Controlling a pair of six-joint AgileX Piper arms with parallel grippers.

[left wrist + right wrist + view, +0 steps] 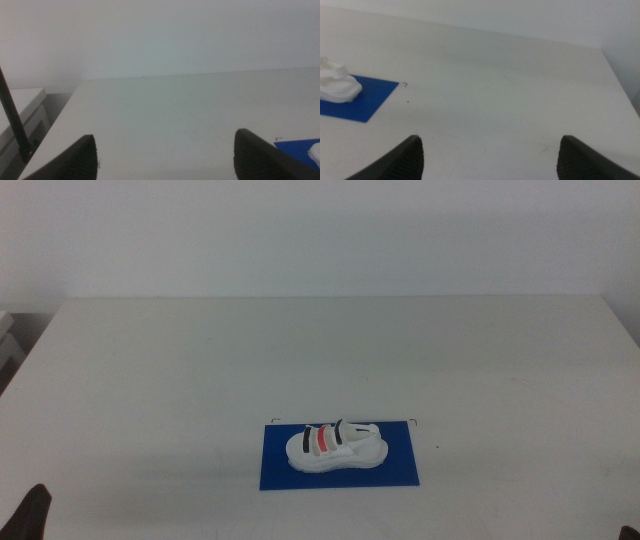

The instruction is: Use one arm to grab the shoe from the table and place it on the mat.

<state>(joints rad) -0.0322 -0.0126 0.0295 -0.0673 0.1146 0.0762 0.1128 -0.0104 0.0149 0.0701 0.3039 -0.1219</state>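
Observation:
The white shoe (335, 446) with two black straps and one red strap lies on its sole on the blue mat (400, 465), near the table's (300, 350) front middle. Both arms are drawn back. My left gripper (167, 160) is open and empty; only a dark tip of it (30, 515) shows at the bottom left of the middle view. My right gripper (490, 160) is open and empty and just shows at the bottom right of the middle view. The right wrist view shows the shoe's end (335, 85) on the mat (365, 100). The left wrist view shows a mat corner (295, 149).
A white wall stands behind the table. A pale cabinet (20, 115) and a thin dark cable (12, 120) are beyond the table's left edge. Small black corner marks (412, 420) sit at the mat's far edge.

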